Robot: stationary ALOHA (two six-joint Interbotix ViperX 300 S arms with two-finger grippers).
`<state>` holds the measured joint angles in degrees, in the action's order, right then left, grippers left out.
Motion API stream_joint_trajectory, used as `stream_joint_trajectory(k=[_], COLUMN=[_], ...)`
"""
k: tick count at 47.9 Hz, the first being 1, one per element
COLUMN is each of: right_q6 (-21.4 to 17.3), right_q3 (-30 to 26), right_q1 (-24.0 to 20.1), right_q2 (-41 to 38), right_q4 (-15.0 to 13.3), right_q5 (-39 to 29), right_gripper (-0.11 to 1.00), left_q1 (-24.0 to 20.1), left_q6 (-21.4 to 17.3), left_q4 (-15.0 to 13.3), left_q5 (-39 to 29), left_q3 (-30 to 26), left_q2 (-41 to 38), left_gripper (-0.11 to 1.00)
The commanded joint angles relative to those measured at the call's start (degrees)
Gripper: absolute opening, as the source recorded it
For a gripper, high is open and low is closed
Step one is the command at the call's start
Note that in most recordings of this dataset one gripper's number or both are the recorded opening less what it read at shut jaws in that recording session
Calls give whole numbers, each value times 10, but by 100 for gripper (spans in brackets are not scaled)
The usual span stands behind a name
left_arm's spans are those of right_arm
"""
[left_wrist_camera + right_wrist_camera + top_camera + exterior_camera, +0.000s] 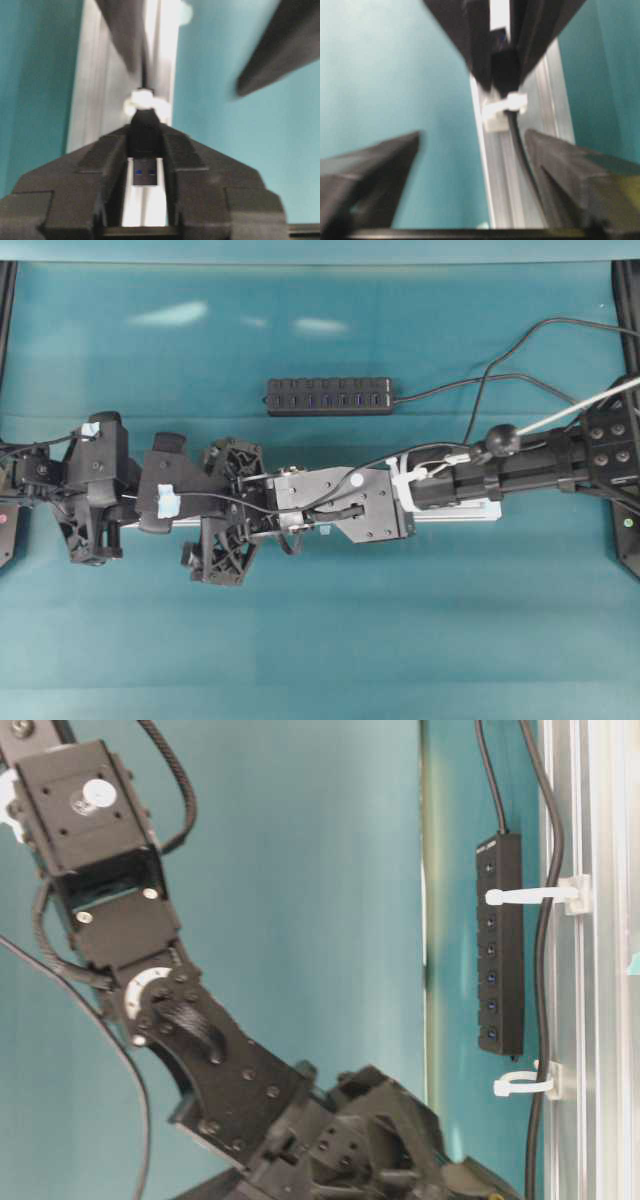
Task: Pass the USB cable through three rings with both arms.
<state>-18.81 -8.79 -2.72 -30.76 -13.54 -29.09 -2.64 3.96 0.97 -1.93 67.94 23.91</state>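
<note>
My left gripper (145, 150) is shut on the black plug of the USB cable (145, 172), whose metal tip points back toward the camera. Just beyond its jaw tips stands a whitish ring (142, 100) on the silver rail (95, 100), and the cord runs on through it. My right gripper (472, 135) is open, its fingers spread wide to either side of the rail (540, 100) with the cord (516, 135) lying loose between them, close to the right finger. From table level, the cable (545, 950) threads two rings (525, 897) (520, 1085). Overhead, both grippers (228, 510) meet over the rail (460, 512).
A black multi-port hub (328, 397) lies behind the rail, its lead running off to the right. Loose black cable (478, 390) curves across the right side of the teal table (320, 640). The right arm (520, 465) stretches along the rail.
</note>
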Motion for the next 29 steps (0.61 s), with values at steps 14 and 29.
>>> stream_joint_trajectory(k=[14, 29], right_q6=[-2, -2], right_q3=[-4, -4], right_q1=[13, 14], right_q2=[25, 36], right_q4=[-10, -10], right_q5=[-6, -6], right_gripper=[84, 84], left_q1=[12, 14], left_q6=[0, -1], left_q4=[1, 1], left_q5=[-79, -150], left_q3=[-5, -25], left_q2=[63, 142], left_gripper=[19, 19])
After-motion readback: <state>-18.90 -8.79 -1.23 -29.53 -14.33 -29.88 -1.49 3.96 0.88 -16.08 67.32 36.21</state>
